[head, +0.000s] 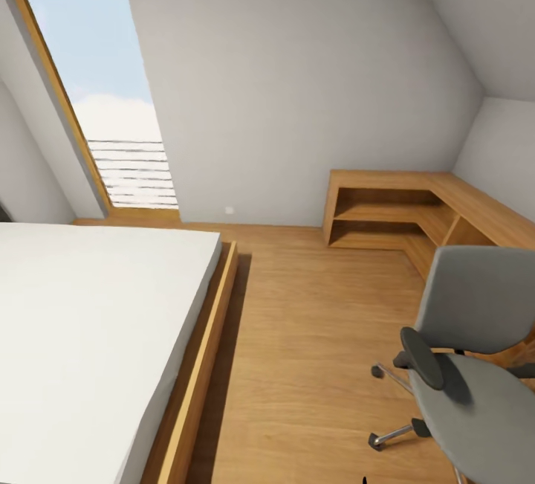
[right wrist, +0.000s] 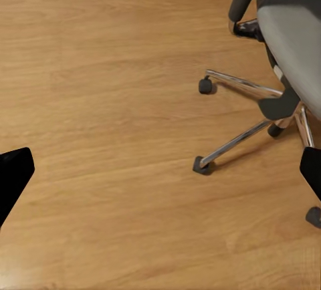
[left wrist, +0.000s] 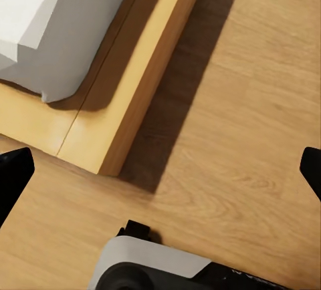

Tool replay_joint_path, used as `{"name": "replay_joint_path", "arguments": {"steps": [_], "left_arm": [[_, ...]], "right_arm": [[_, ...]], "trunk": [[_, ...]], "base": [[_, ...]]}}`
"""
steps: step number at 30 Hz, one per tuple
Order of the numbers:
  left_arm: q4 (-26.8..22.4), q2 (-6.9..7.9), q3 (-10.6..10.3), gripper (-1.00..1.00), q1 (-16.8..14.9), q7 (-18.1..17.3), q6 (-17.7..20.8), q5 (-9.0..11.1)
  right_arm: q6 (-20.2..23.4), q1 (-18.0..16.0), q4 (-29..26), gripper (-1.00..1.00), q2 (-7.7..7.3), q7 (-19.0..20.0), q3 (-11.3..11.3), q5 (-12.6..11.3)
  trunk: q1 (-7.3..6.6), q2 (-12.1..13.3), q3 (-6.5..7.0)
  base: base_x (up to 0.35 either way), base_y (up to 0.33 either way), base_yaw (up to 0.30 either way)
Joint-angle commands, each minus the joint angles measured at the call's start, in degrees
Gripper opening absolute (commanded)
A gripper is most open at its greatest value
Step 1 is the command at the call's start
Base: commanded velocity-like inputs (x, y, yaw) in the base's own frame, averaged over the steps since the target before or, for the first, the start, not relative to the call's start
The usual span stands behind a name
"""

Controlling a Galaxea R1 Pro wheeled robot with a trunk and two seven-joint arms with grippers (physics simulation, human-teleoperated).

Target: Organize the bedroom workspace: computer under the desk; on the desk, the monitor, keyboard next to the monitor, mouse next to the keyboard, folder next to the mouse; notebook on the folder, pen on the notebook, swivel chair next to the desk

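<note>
The head view looks down into an attic bedroom with a wooden floor (head: 312,335). At the near right stands the swivel chair (head: 475,365), grey, with a black armrest (head: 422,356) on its left side and chrome legs on castors reaching out toward the middle of the floor. The seat that shows carries nothing, though part of it is cut off by the picture's edge. Behind the chair, along the far right wall under the sloping ceiling, runs a low light-wood corner shelf unit (head: 394,209) with open shelves. At the near left lies a bed (head: 89,320) with a white mattress on a light-wood frame, well apart from the chair, with bare floor between them. Beyond the bed, at the far left, a tall slanted window (head: 96,82) shows sky.

In the left wrist view the left gripper (left wrist: 160,170) hangs over the floor just beside the corner of the bed frame (left wrist: 127,89); its two black fingers (left wrist: 13,170) stand wide apart at the picture's opposite edges, with nothing between them. A grey and black part of the robot's base (left wrist: 154,266) shows below.

In the right wrist view the right gripper (right wrist: 160,170) hangs over the floor near the chair's chrome base (right wrist: 247,116); its fingers (right wrist: 12,173) are also wide apart and hold nothing.
</note>
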Motion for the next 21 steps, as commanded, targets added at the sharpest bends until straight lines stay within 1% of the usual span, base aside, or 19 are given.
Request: {"name": "replay_joint_path", "arguments": {"steps": [1,9,12,16,21], "left_arm": [[0.0,-0.06,0.2,1.00,0.0,-0.1,-0.2,0.1],[0.9,-0.05,0.1,1.00,0.0,-0.1,-0.2,0.1],[1.0,-0.05,0.0,1.00,0.0,0.0,-0.2,0.1],[1.1,-0.04,0.0,1.00,0.0,0.0,-0.2,0.1],[1.2,-0.04,0.0,1.00,0.0,0.0,-0.2,0.1]], "right_arm": [[-0.1,0.0,0.0,1.00,0.00,-0.3,0.5,-0.2],[-0.2,0.0,0.0,1.00,0.10,-0.3,0.6,-0.1],[-0.2,0.0,0.0,1.00,0.14,-0.4,0.6,-0.1],[-0.2,0.0,0.0,1.00,0.22,-0.4,0.7,-0.1],[-0.1,0.0,0.0,1.00,0.21,-0.4,0.6,-0.1]], "trunk": [[0.04,-0.1,-0.11],[0.04,-0.1,-0.11],[0.04,-0.1,-0.11],[0.04,-0.1,-0.11],[0.04,-0.1,-0.11]], "base": [[0.053,0.000,0.000],[0.018,0.000,-0.004],[0.005,0.000,-0.088],[0.002,0.000,-0.201],[0.001,0.000,-0.261]]}}
